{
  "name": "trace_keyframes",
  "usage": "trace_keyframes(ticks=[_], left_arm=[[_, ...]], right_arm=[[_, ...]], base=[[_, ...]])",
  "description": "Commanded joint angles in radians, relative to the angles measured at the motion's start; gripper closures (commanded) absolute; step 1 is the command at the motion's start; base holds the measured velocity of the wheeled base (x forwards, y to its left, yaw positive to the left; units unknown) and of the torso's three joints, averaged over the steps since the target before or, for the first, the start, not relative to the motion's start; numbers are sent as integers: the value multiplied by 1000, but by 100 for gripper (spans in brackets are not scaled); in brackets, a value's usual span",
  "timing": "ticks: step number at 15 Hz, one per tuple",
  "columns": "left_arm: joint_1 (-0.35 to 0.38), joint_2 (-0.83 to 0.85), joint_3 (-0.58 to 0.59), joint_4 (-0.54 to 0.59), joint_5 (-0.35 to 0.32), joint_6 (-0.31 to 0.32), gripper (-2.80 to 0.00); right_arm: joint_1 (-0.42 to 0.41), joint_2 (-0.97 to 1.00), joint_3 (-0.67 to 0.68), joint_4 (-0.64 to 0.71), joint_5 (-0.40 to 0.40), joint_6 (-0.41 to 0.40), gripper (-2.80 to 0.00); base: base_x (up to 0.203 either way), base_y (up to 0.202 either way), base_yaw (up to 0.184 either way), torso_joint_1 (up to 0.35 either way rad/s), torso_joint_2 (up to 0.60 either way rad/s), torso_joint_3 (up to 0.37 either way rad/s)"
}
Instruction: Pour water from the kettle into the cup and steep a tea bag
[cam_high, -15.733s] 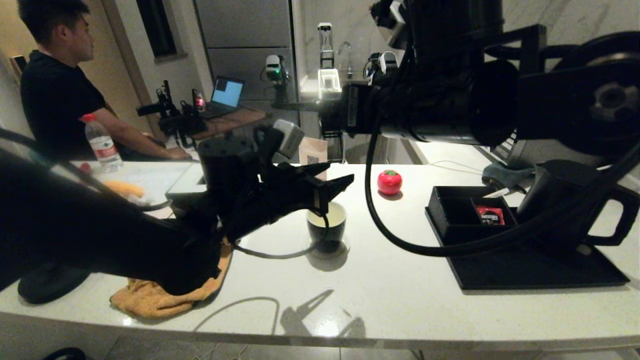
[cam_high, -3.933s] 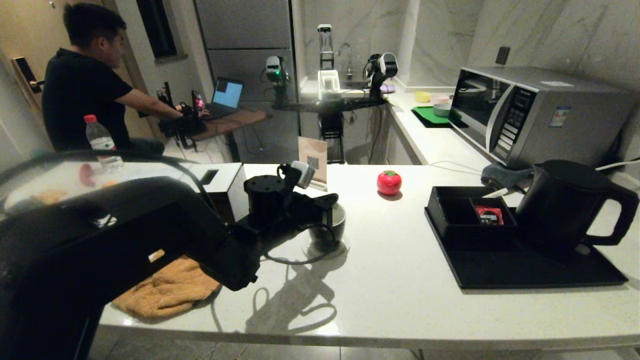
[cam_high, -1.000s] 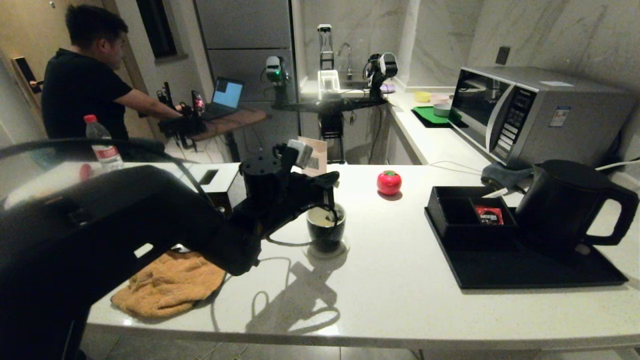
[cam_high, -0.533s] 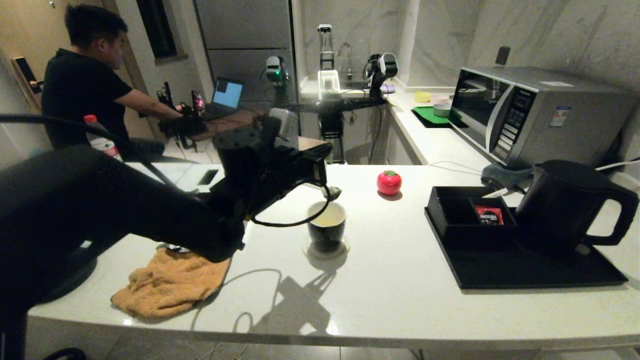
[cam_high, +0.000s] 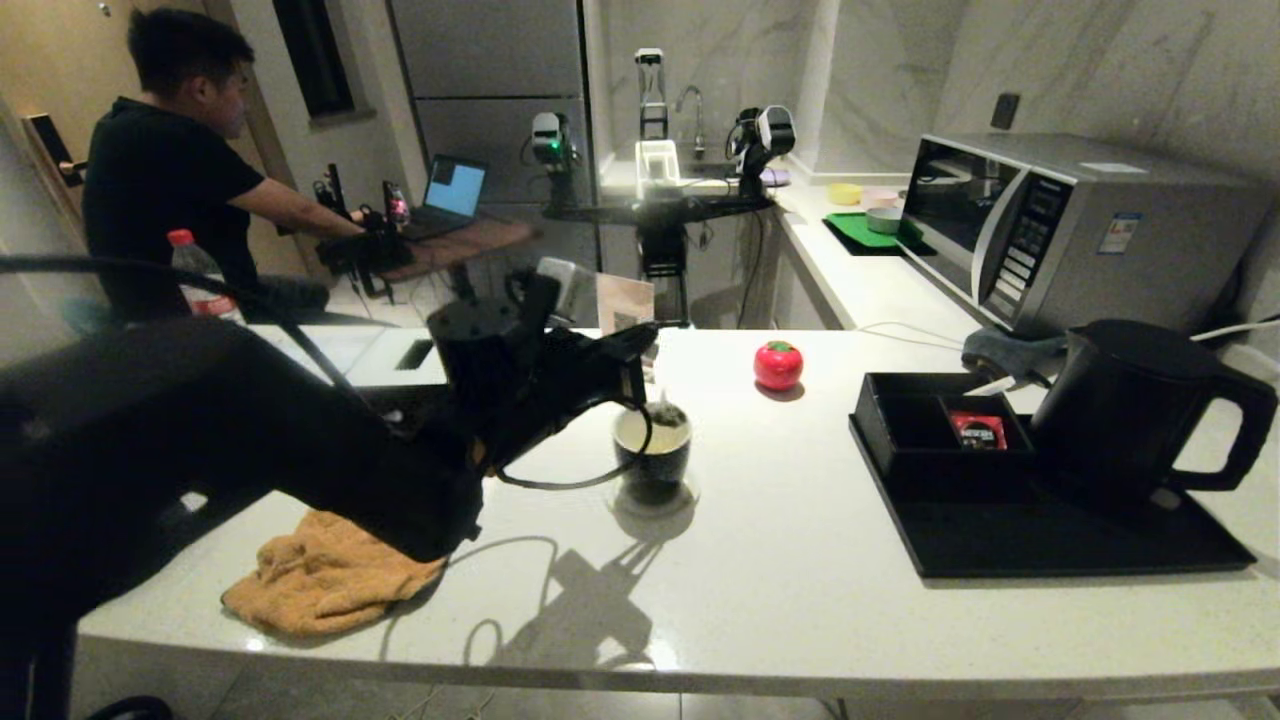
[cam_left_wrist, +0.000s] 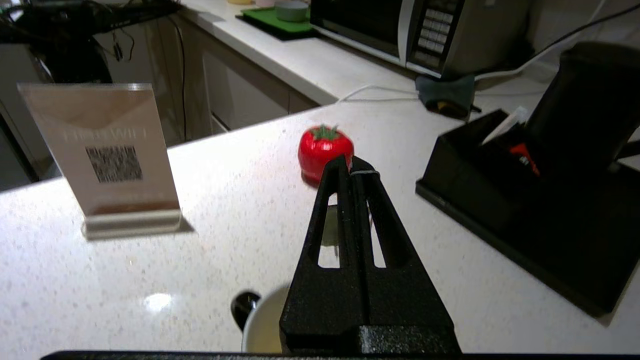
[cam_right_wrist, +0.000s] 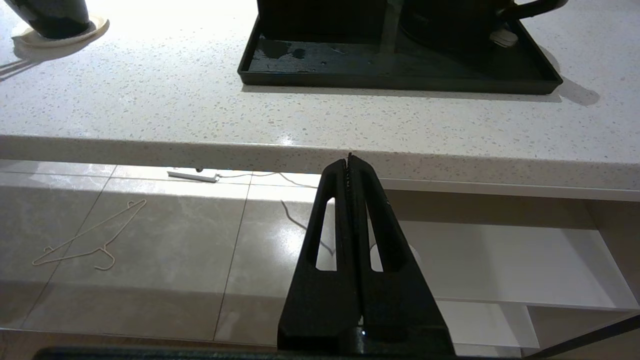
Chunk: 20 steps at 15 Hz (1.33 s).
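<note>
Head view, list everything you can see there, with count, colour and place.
cup: one, black, counter centre
tea bag: one, grey-green, hanging at cup rim
kettle: one, black, on tray, right
tray: one, black, right
box: one, black, on tray
red sachet: one, in box
tomato: one, red, behind cup
cloth: one, orange, left
microwave: one, silver, far right
left gripper: shut, above cup
right gripper: out of view

Dim, warm room, light falling from overhead onto the white counter (cam_high: 800, 600), which throws back small glare spots near its front edge. The left arm (cam_high: 250, 440) casts a hard shadow toward us (crisp-edged, cable loops and all). Far walls bow at the edges; the nearest arm bulk is soft and murky.
</note>
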Motion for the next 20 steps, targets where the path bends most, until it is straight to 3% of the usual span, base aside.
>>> trace_keyframes(ticks=[1,7,20], left_arm=[[0,66,67,-62,-1,-1,0],[1,152,163,-182,-3,-1,0],[0,-13,152,-179,-10,-2,0]], right_arm=[[0,1,0,2,1,0,0],[1,1,0,2,1,-1,0],[0,1,0,2,1,0,0]], base=[[0,0,0,0,0,0],[0,0,0,0,0,0],[0,0,0,0,0,0]])
